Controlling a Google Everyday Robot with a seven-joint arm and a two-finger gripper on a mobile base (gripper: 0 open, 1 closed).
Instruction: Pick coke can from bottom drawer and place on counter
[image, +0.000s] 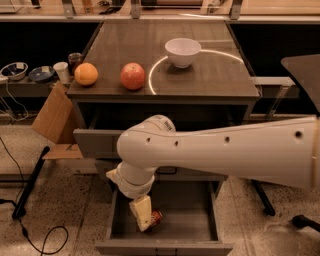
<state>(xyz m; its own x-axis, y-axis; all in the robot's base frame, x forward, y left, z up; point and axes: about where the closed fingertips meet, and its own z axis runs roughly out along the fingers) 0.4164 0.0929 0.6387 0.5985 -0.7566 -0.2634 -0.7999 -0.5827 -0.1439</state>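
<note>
The bottom drawer is pulled open at the foot of the grey cabinet. The coke can lies inside it, and only a small red part shows. My gripper reaches down into the drawer and sits right against the can's left side, covering most of it. My big white arm crosses in front of the cabinet from the right. The counter is the dark wood top above, with a curved light reflection.
On the counter stand a white bowl, a red apple and an orange. An upper drawer is partly open. Cardboard, a black pole and cables are on the left floor. A side shelf holds bowls.
</note>
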